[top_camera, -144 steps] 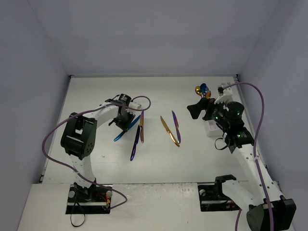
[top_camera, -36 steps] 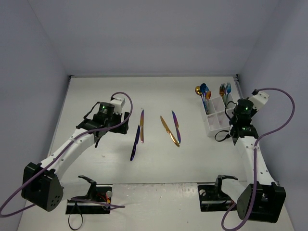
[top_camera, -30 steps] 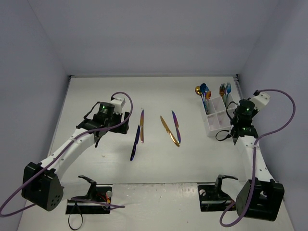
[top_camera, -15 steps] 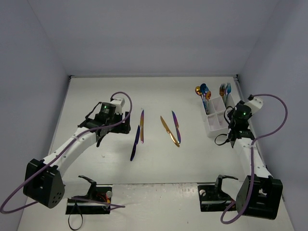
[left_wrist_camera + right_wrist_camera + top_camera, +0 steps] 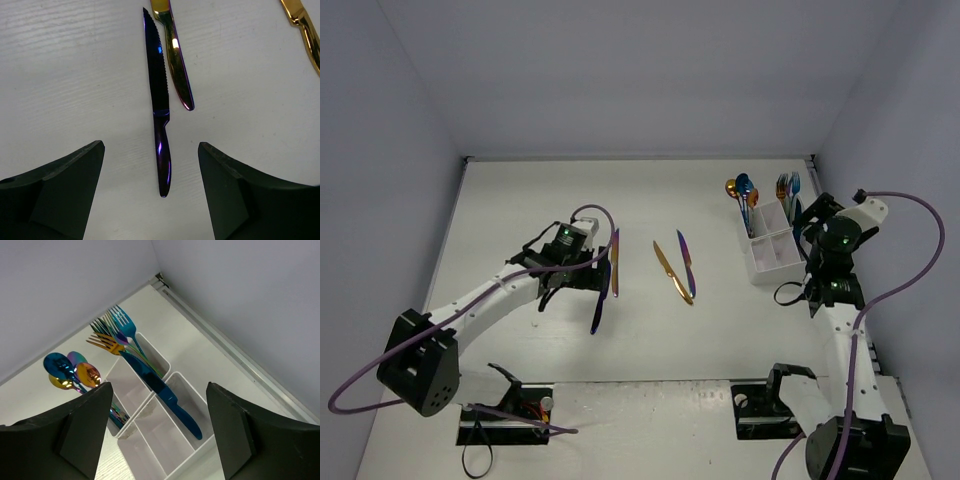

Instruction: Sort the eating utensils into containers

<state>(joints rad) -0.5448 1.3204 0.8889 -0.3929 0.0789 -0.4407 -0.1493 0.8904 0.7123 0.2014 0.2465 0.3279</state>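
A white worktop [image 5: 520,200] with a faint wood-grain texture forms the base of a three-sided booth. The back wall [image 5: 640,70], left wall [image 5: 370,200] and right wall [image 5: 910,120] are plain, matte and pale lavender-grey. A thin metal trim [image 5: 640,157] runs along the joint where the worktop meets the back wall. The light is soft and even, casting only faint shadows

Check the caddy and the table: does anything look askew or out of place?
One thing: the blue knife lies slanted in the white caddy, apparently resting across a divider with its upper end among the forks, while the spoons stand upright in their own compartment. Nothing looks spilled or damaged.
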